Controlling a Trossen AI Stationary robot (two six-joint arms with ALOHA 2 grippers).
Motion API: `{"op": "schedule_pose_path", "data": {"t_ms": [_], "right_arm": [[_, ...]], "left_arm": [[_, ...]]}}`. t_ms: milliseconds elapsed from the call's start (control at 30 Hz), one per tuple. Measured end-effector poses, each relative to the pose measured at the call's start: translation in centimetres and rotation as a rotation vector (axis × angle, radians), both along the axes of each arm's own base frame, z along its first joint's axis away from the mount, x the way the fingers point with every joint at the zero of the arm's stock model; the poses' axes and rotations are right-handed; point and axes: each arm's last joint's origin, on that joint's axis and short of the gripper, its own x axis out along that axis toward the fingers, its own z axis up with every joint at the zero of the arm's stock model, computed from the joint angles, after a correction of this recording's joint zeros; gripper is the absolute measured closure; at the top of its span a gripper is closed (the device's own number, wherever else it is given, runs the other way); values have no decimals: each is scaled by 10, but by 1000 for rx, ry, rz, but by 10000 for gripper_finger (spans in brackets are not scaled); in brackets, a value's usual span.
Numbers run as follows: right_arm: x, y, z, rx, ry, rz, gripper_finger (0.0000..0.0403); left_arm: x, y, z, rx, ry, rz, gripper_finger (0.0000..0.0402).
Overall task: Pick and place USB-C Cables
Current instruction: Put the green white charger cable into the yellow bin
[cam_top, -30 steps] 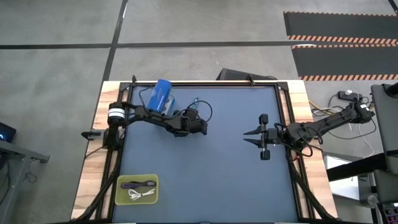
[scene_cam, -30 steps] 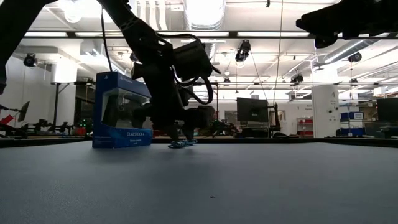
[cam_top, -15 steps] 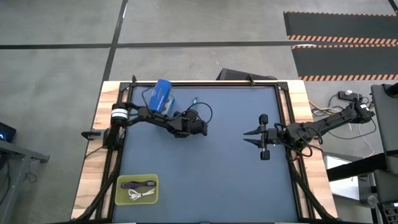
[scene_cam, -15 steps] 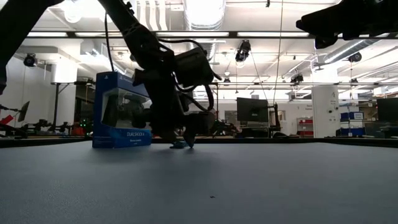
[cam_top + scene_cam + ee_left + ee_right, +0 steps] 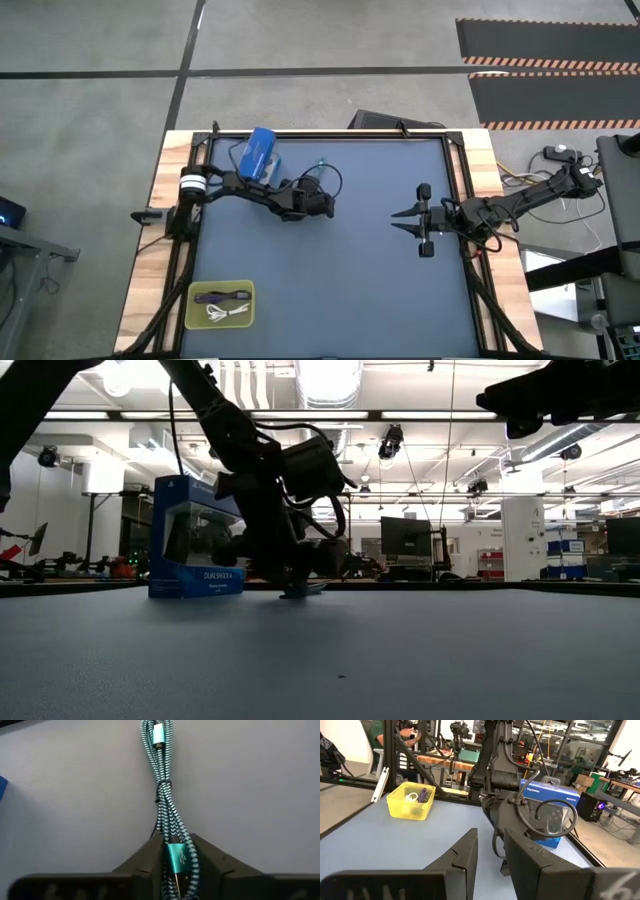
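The teal USB-C cable [image 5: 165, 800], a braided bundle, lies on the blue mat near the far edge, right of the blue box; it also shows in the high view [image 5: 320, 162] and in the low view [image 5: 305, 589]. My left gripper [image 5: 176, 870] is shut on its near end and stands low over the mat [image 5: 318, 177]. My right gripper [image 5: 402, 220] is open and empty above the mat's right half. The purple cable [image 5: 222, 296] and the white cable [image 5: 228, 313] lie in the yellow tray [image 5: 195, 318]. The black cable is out of view. My left gripper pinches the teal bundle's near end, at the teal plug [image 5: 176, 856], between its two fingers. The fingers slant down from the table's near side, in line with the bundle, which runs out ahead of them. The rest of the bundle [image 5: 159, 740] lies at mat level.
The blue box with a clear window [image 5: 260, 152] stands at the far left, close beside my left arm; it also shows in the low view [image 5: 195, 550]. The yellow tray sits at the mat's near left corner. A black frame rail [image 5: 330, 133] borders the mat.
My left gripper's fingers stood apart on either side of the teal cable and have shut on it at the mat. The cable has stayed at about the same spot.
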Motion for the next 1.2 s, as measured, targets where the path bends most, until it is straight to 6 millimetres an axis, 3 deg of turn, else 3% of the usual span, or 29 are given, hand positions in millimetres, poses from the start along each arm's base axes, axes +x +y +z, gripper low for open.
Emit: {"op": "schedule_pose_path", "data": {"t_ms": [200, 567, 967, 1200], "right_arm": [[0, 0, -1, 9, 6, 0, 316], [0, 0, -1, 25, 13, -1, 316], [0, 0, -4, 14, 36, -1, 316], [-1, 0, -2, 10, 27, 0, 316]], "left_arm": [[2, 0, 1, 9, -20, 2, 383], [10, -12, 21, 75, -72, -70, 381], [13, -54, 89, 262, -152, -289, 380], [16, -84, 116, 402, -188, -471, 380]]}}
